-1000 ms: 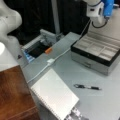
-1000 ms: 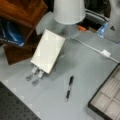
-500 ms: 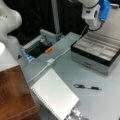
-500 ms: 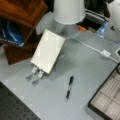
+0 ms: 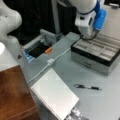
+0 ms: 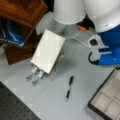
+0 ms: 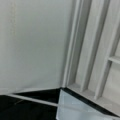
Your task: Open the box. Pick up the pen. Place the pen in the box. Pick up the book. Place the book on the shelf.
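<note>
Front views: box [image 5: 100,51] open, hand above its rear corner, grip unclear; pen [image 5: 88,87] lengthwise before box, untouched.

Box [image 5: 100,53] open, arm [image 5: 87,17] over its back edge; pen [image 5: 88,87] on table [image 5: 62,65], book [image 5: 53,95] beside shelf [image 5: 15,95]

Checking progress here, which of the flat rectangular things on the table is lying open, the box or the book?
The box: its grey compartments show, under the arm. The white book lies closed beside the pen.
</note>
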You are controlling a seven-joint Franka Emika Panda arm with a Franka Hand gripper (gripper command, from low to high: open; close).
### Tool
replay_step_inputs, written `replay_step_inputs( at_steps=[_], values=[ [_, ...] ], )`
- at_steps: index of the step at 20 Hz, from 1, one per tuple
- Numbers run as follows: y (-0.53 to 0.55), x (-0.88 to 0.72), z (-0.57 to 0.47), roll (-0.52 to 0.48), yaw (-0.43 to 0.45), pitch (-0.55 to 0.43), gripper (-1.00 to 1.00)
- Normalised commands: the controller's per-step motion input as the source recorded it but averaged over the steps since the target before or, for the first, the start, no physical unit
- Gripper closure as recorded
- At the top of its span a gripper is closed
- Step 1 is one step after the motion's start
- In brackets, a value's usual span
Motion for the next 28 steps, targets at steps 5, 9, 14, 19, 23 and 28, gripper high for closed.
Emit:
replay_step_inputs(
  at_steps=[5,9,14,19,23,28],
  values=[
    [-0.37,0.35,0.11,-0.466,0.235,0.124,-1.00],
    [-0.45,0.37,0.03,-0.526,0.229,0.167,-1.00],
    [-0.27,0.36,0.04,-0.453,0.174,0.189,-1.00],
    [-0.18,0.39,0.00,-0.404,0.073,0.125,-1.00],
    [-0.14,0.35,0.01,-0.382,0.158,0.109,-1.00],
    [-0.15,0.35,-0.01,-0.292,0.257,0.112,-1.00]
  ],
)
